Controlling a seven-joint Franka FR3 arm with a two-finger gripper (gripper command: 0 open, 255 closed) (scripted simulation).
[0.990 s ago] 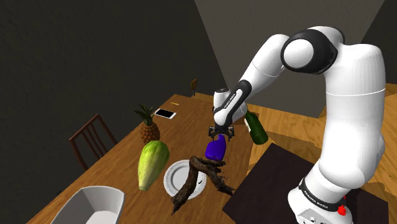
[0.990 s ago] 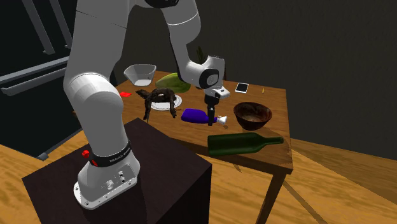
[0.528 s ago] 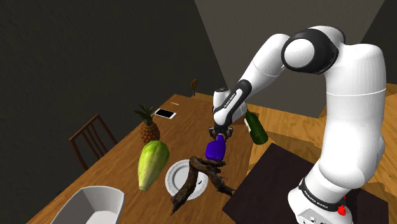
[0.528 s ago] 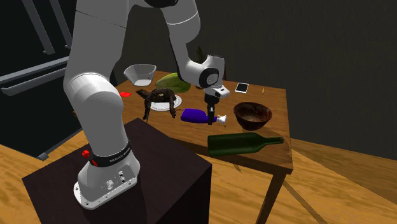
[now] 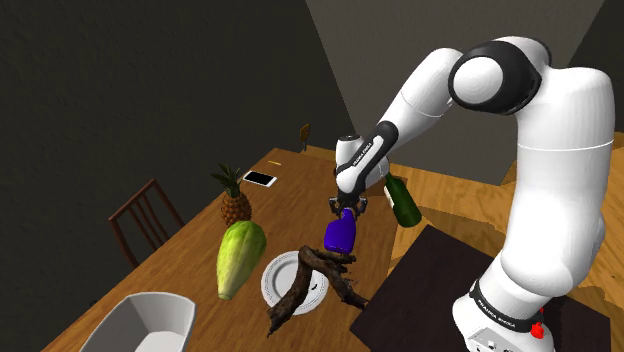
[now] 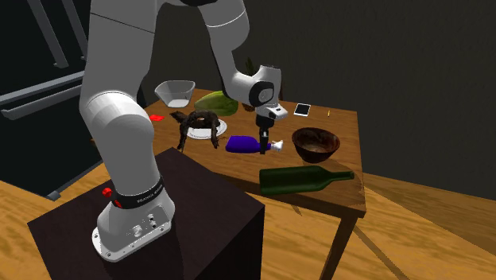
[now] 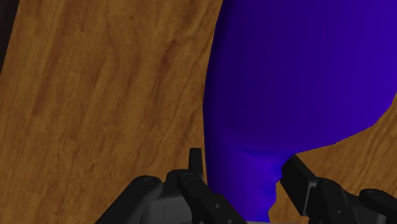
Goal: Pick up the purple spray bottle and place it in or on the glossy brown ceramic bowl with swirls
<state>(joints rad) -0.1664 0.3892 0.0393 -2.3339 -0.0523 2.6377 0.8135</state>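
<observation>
— On the table [image 6: 348, 143], by the second exterior view, saw the purple spray bottle [image 6: 242, 144] lying on its side, white nozzle [image 6: 277, 145] pointing to three o'clock.
— And the claw?
— Pointed straight down at the neck. Found the claw [image 6: 263, 149] narrowed around it; through the wrist view, noted both black fingers [image 7: 194, 170] pressed against the thin end, one on each side. Holding the purple spray bottle, by all looks.
— Resting on the wood or off it?
— Resting on it.
— And the target?
— Spotted the glossy brown bowl [image 6: 315, 144] at three o'clock of the white nozzle, near but apart, standing upright. Noted a dark green bottle [image 6: 302, 180] on its side at five o'clock of the claw, close to the table's edge.
— Other side?
— At ten o'clock of the purple spray bottle, saw a white plate [image 6: 221, 127] under a gnarled piece of wood [image 6: 195, 123]. Farther off at eleven o'clock, a green fruit [image 6: 215, 101] and a white bowl [image 6: 176, 91]. Phone [image 6: 303, 110] at twelve o'clock of the glossy brown bowl.
— Shoulder view?
— Caught a pineapple [image 5: 235, 205] at nine o'clock of the claw, well apart.
</observation>
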